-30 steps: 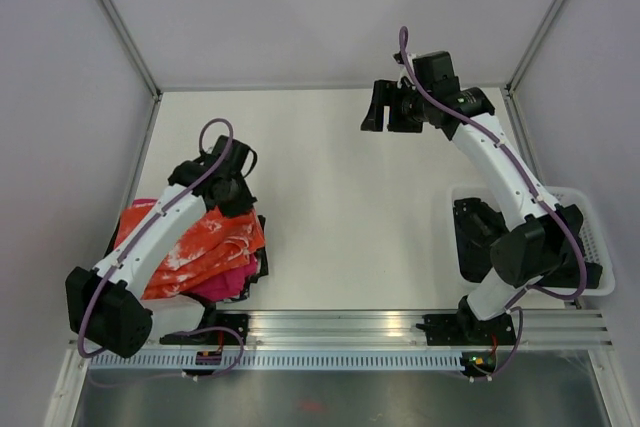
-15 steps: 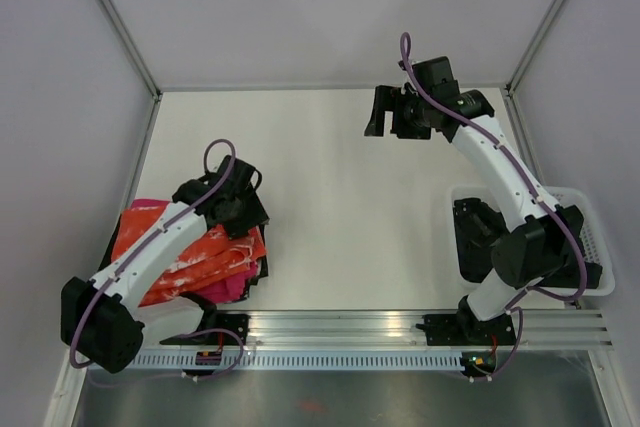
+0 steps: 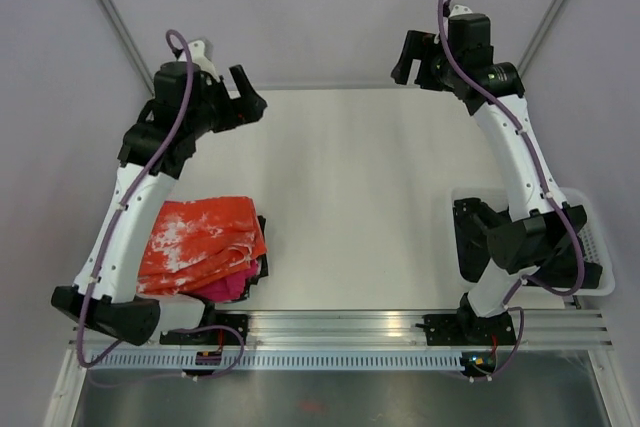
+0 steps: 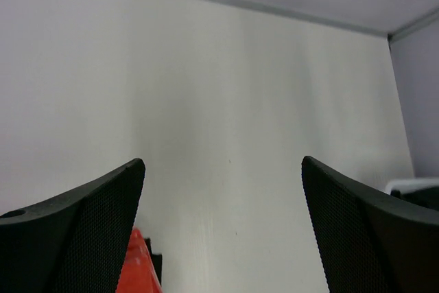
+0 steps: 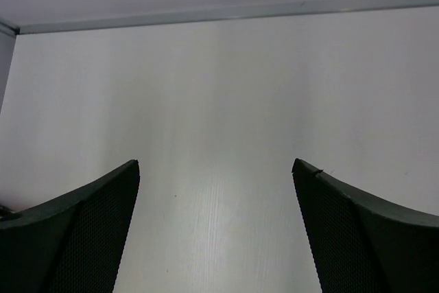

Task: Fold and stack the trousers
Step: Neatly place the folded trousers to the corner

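The trousers (image 3: 203,245), orange-red with white blotches, lie folded at the near left of the table, on top of a magenta-pink cloth (image 3: 226,286) and a dark garment (image 3: 262,265). My left gripper (image 3: 249,96) is raised high over the far left of the table, well away from the pile, open and holding nothing. In the left wrist view the left gripper (image 4: 223,161) shows bare tabletop between its fingers, with a sliver of the trousers (image 4: 134,267) at the bottom edge. My right gripper (image 3: 401,59) hangs open and holding nothing at the far right. The right wrist view also shows the right gripper (image 5: 215,162) over bare table.
A white basket (image 3: 592,230) sits at the near right beside the right arm's base, with a dark item (image 3: 477,237) at its left side. Grey walls with metal corner posts close the table in at the back and both sides.
The left gripper has let go of the folded trousers, opened wide and swung up to the far left. The right gripper has risen and moved further back while opening a little more.
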{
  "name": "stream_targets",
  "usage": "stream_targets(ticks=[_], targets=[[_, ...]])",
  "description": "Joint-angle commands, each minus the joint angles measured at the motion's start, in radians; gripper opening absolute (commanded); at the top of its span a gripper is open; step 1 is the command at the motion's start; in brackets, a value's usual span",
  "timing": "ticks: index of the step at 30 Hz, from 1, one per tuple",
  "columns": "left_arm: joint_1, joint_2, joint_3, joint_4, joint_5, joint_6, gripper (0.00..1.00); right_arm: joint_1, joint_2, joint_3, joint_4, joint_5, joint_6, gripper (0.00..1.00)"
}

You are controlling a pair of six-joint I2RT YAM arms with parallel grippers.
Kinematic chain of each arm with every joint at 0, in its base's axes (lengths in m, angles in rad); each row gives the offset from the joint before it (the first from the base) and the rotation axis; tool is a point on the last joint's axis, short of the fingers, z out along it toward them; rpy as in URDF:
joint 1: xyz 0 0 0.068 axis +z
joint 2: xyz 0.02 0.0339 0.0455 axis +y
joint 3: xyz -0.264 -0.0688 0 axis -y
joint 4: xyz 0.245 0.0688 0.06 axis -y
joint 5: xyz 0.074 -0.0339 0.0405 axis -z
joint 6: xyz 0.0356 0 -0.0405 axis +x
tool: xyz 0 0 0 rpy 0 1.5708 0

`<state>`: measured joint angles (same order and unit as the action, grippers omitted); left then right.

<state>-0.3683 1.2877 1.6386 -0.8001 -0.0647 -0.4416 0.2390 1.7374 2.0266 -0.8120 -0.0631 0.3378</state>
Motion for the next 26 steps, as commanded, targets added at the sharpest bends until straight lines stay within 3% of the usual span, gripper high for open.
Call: stream_targets(ticks=[1,2,4,10,16,26], targets=[[0.248,0.064,0.014,0.221,0.204,0.032,1.00,-0.018,-0.070,0.001,0.140,0.092,-0.055,0.98],[0.293,0.068,-0.009,0.280,0.288,-0.024,1.00,-0.020,-0.081,-0.012,0.154,0.101,-0.071,0.98],[0.357,0.068,-0.039,0.311,0.327,-0.002,1.00,-0.020,-0.114,-0.081,0.200,0.123,-0.080,0.98],[0.359,0.006,-0.098,0.246,0.194,0.187,1.00,-0.018,-0.205,-0.262,0.298,0.115,-0.074,0.98],[0.358,-0.057,-0.201,0.297,0.183,0.185,1.00,-0.020,-0.248,-0.359,0.349,0.126,-0.074,0.98],[0.358,-0.036,-0.192,0.271,0.089,0.147,1.00,-0.018,-0.225,-0.385,0.456,0.066,-0.008,0.98]])
